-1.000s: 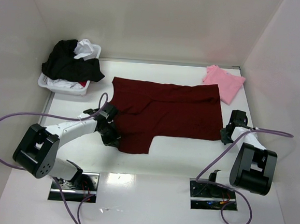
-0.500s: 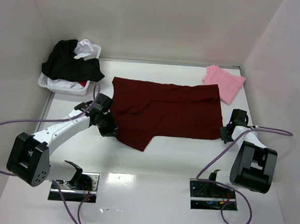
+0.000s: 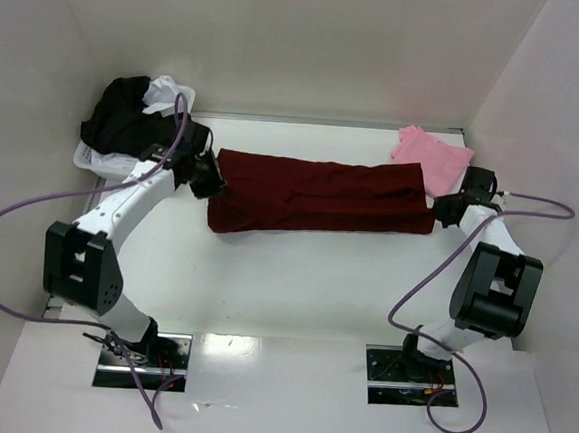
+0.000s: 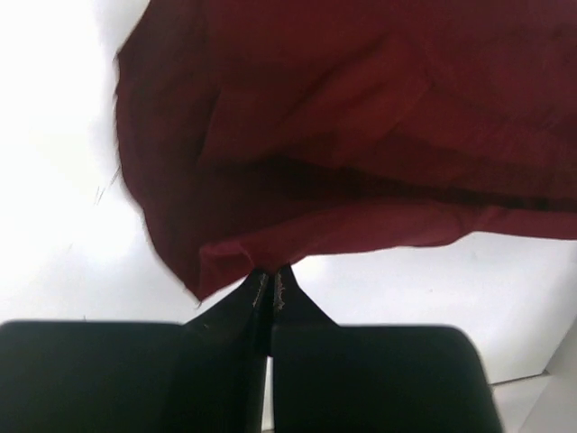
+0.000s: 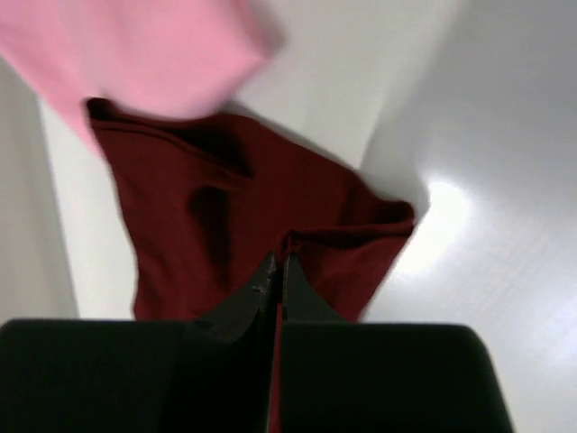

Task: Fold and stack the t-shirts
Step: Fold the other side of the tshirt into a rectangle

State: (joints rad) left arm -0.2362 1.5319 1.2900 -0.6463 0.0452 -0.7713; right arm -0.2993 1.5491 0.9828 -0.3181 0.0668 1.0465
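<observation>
The dark maroon t-shirt [image 3: 321, 194] lies across the middle of the table as a long folded band. My left gripper [image 3: 208, 175] is shut on its left edge; the left wrist view shows the cloth [image 4: 361, 135] pinched at the fingertips [image 4: 270, 271]. My right gripper [image 3: 444, 211] is shut on its right edge, with the cloth [image 5: 234, 216] pinched in the right wrist view. A folded light pink t-shirt [image 3: 433, 158] lies at the back right, also seen in the right wrist view [image 5: 135, 54]. Black [image 3: 127, 118] and white [image 3: 166, 91] tees are heaped in the bin.
A white plastic bin [image 3: 98, 158] stands at the back left under the heap of clothes, close behind my left arm. White walls close the table on the left, back and right. Purple cables trail from both arms.
Both grippers moved away from me, carrying the near edge of the maroon t-shirt over its far half. The shirt went from a wide spread to a narrow folded band.
</observation>
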